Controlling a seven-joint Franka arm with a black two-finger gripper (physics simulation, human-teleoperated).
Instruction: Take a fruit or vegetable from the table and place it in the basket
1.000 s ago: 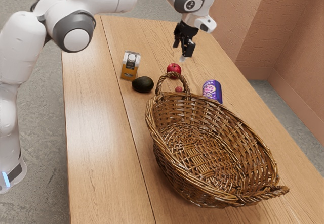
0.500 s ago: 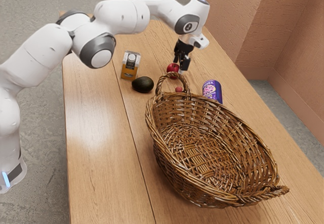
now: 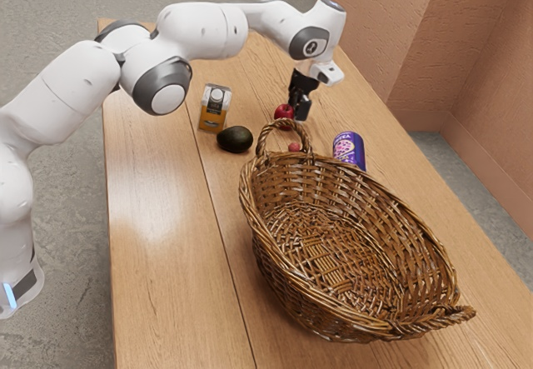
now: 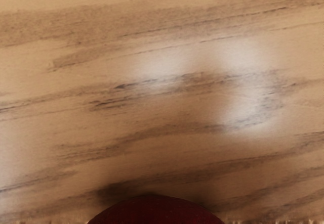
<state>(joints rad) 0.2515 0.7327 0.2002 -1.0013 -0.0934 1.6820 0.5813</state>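
In the exterior view, hanging low with the black two-finger gripper (image 3: 298, 112) right at the round red apple (image 3: 284, 114) over the light wooden table (image 3: 158, 202); not telling from here whether spread, pressed together or pinching. Working between the dark oval avocado (image 3: 235, 139) and the purple cylindrical can (image 3: 349, 150), near the arched handle of the brown wicker basket (image 3: 350, 252). Having open wood between avocado and table edge. In the wrist view, looking down at bare grain beside the apple's curved edge.
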